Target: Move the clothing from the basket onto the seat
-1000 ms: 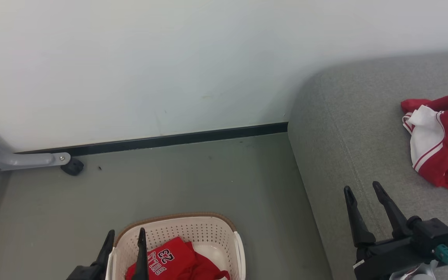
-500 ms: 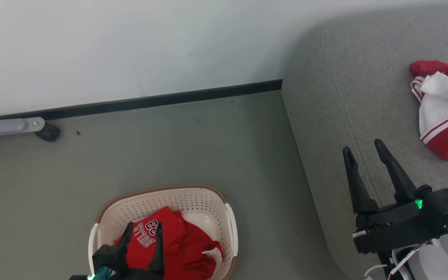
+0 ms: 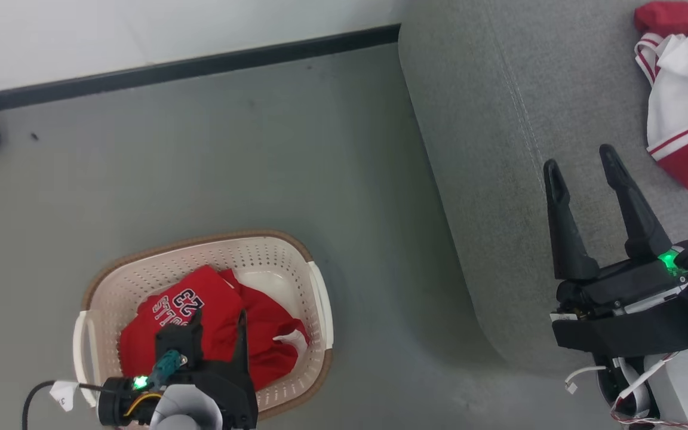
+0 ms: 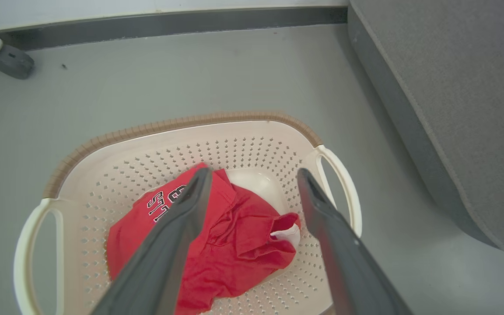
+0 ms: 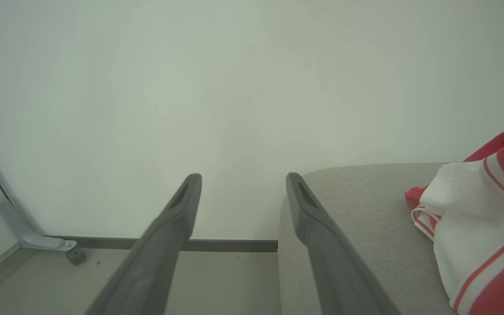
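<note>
At the lower left the left claw [image 3: 218,319] hangs over the basket [image 3: 200,240], fingers spread wide and empty, pointing down at the red jersey [image 3: 141,343] crumpled inside (the one marked "23"). The step in hand looks like the reach for that piece — next it must drop lower, close on a fold and lift it clear of the rim. To the right lies the grey seat [image 3: 487,149]. Over it the right claw [image 3: 579,155] gapes, holding nothing, and a red-and-white garment [image 3: 684,101] lies on the cushion at the upper right.
</note>
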